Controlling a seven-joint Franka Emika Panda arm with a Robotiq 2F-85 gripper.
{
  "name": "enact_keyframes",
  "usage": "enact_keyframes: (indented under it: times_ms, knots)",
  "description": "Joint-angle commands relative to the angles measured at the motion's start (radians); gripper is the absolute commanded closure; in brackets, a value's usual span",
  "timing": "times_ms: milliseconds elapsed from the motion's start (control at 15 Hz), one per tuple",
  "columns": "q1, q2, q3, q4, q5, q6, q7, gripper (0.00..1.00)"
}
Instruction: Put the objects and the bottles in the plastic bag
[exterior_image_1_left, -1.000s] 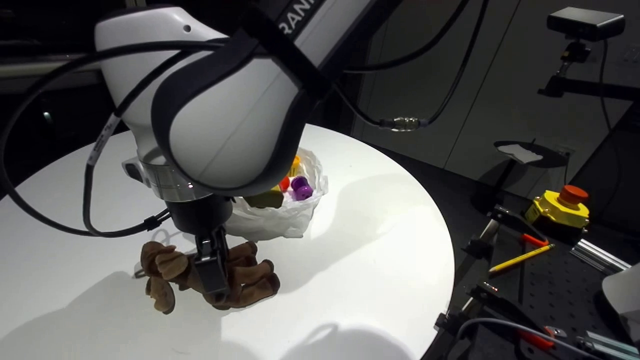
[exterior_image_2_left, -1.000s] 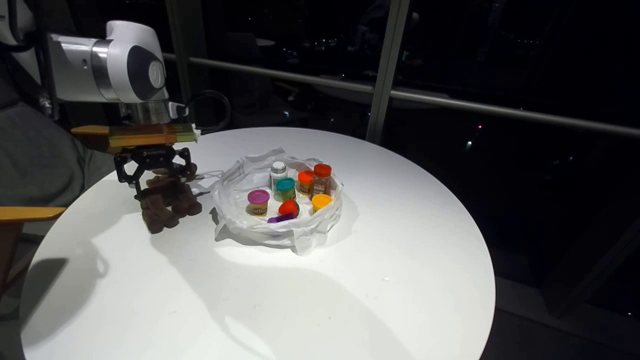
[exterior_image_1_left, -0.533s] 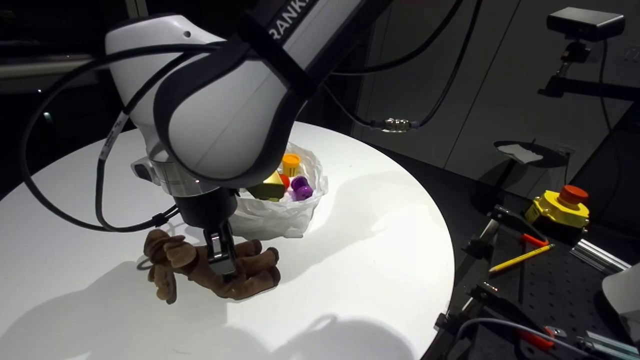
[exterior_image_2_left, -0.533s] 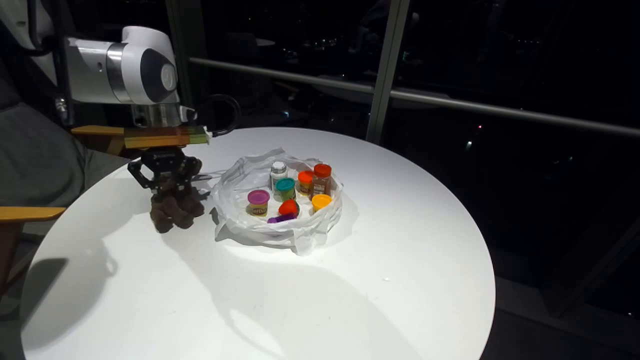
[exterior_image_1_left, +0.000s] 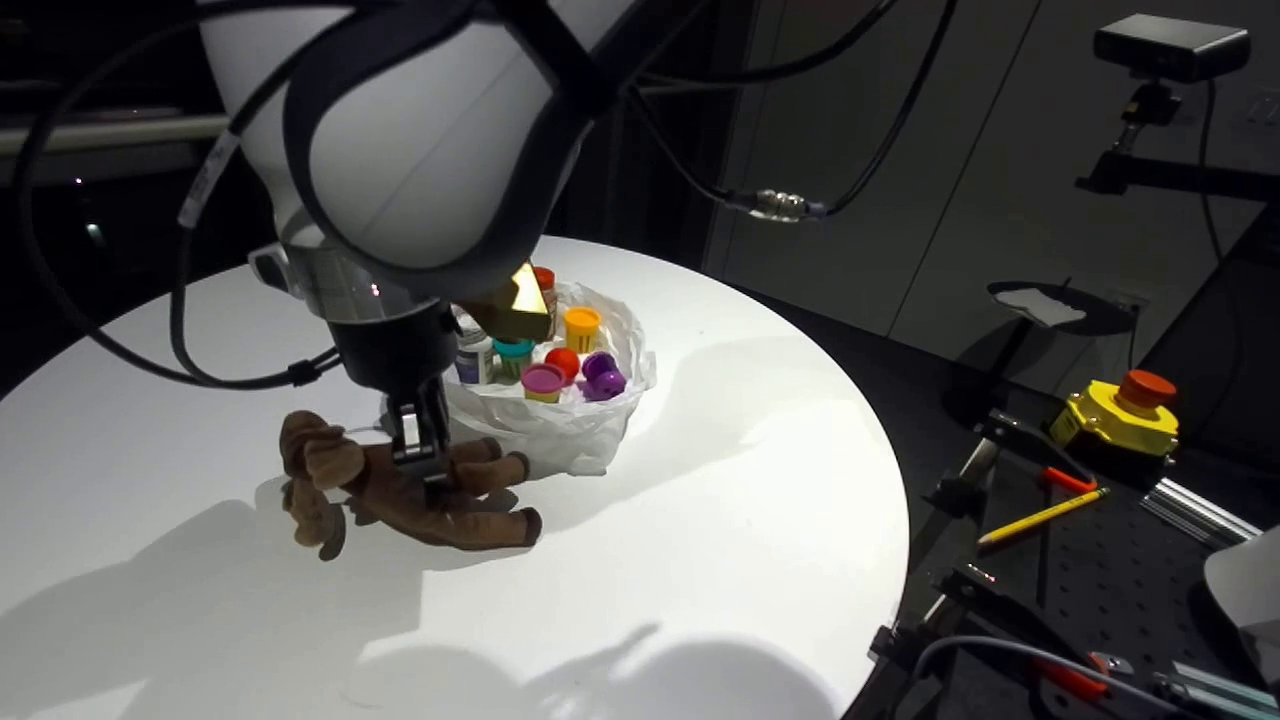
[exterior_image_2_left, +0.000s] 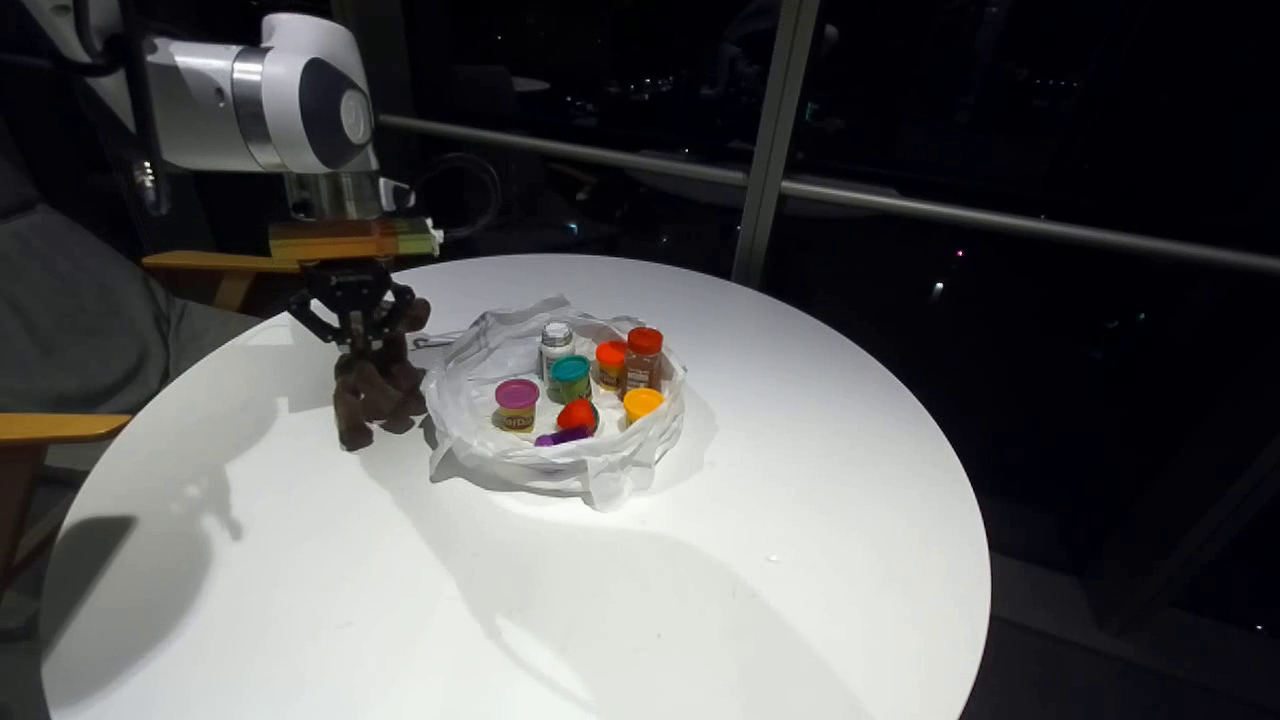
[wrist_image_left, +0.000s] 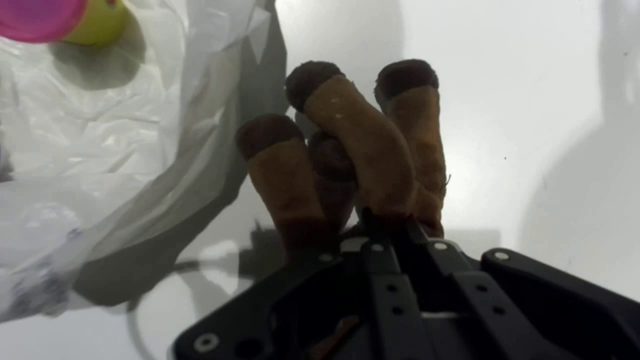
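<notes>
A brown plush toy (exterior_image_1_left: 385, 490) with darker feet is pinched by my gripper (wrist_image_left: 392, 225), whose fingertips have closed on its body. In the wrist view the toy's legs (wrist_image_left: 375, 145) reach out past the fingers. Whether the toy still touches the table cannot be told. Beside it, the white plastic bag (exterior_image_2_left: 610, 475) lies spread open like a bowl. Inside are a white bottle (exterior_image_2_left: 556, 350), a red-capped bottle (exterior_image_2_left: 643, 370) and several small tubs, such as one with a purple lid (exterior_image_2_left: 517, 400). A red item (exterior_image_2_left: 577, 415) and a purple item (exterior_image_1_left: 602, 380) also lie in it.
All this is on a round white table (exterior_image_1_left: 660, 560). The bag's crumpled edge is close to the toy's legs. A wooden chair arm (exterior_image_2_left: 60, 428) is near the table's side. A yellow box with a red button (exterior_image_1_left: 1118, 412) stands off the table.
The jaws have shut on the toy. Arm and toy have shifted toward the bag and a little upward, uncovering more of the bag's contents in an exterior view.
</notes>
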Motion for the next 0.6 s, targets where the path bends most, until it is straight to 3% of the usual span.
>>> enact_keyframes:
  times_ms: [0,267,533]
  knots:
    - [0.006,-0.162,-0.024,-0.078,-0.012,0.010,0.082,0.90]
    - [0.004,-0.314,-0.084,-0.151,-0.036,0.011,0.198,0.90]
    - [-0.011,-0.365,-0.147,-0.172,-0.089,-0.033,0.264,0.90]
